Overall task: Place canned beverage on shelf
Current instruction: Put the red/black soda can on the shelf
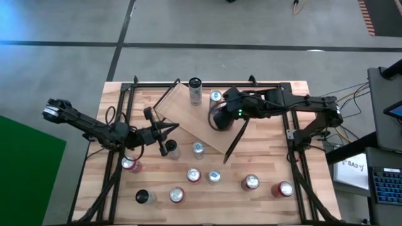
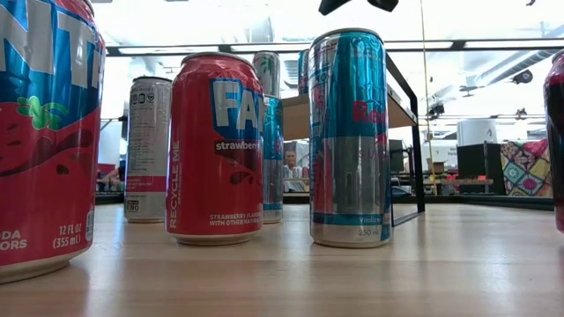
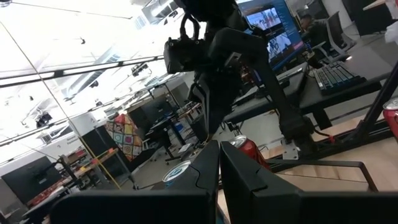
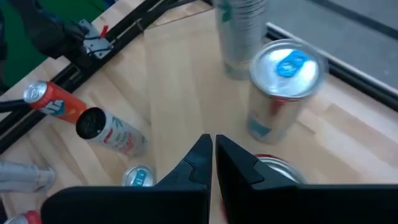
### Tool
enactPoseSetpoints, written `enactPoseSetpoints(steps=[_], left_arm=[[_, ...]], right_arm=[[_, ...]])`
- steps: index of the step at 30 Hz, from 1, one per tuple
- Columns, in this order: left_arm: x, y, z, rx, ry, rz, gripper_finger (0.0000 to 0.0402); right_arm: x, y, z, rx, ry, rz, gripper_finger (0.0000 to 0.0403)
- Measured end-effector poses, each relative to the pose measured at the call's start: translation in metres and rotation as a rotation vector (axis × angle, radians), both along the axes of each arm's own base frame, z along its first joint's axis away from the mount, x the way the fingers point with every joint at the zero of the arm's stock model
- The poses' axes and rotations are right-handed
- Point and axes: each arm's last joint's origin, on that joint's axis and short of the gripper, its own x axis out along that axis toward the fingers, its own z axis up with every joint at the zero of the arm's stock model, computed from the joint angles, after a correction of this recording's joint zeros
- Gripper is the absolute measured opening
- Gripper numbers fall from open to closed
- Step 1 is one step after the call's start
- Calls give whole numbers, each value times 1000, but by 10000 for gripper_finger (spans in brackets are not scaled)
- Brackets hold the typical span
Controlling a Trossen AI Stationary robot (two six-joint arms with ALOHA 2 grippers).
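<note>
Behind the wooden butcher-block surface the grey floor shows from above, and the low view looks into a bright room with desks and screens. On the surface lies the light-wood shelf with thin black frames, set at a slant near the far edge. Three cans stand on it, among them a tall silver can with a dark top at its far corner and a silver can with a blue top just beside it. The right end effector hangs over the shelf near the blue-topped can, and its two dark fingers are pressed together with nothing between them. A red can with a silver top shows right under those fingers. The left end effector sits near the left end of the shelf, also clenched with nothing in it. More cans stand on the surface in front of the shelf, such as a red strawberry drink can and a tall blue and silver can.
</note>
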Motion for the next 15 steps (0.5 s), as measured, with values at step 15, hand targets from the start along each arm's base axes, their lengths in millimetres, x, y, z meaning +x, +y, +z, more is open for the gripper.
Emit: enactPoseSetpoints(steps=[15], left_arm=[[0,0,0,-2,0,13,0]], right_arm=[[40,3,-14,33,209,39,12]])
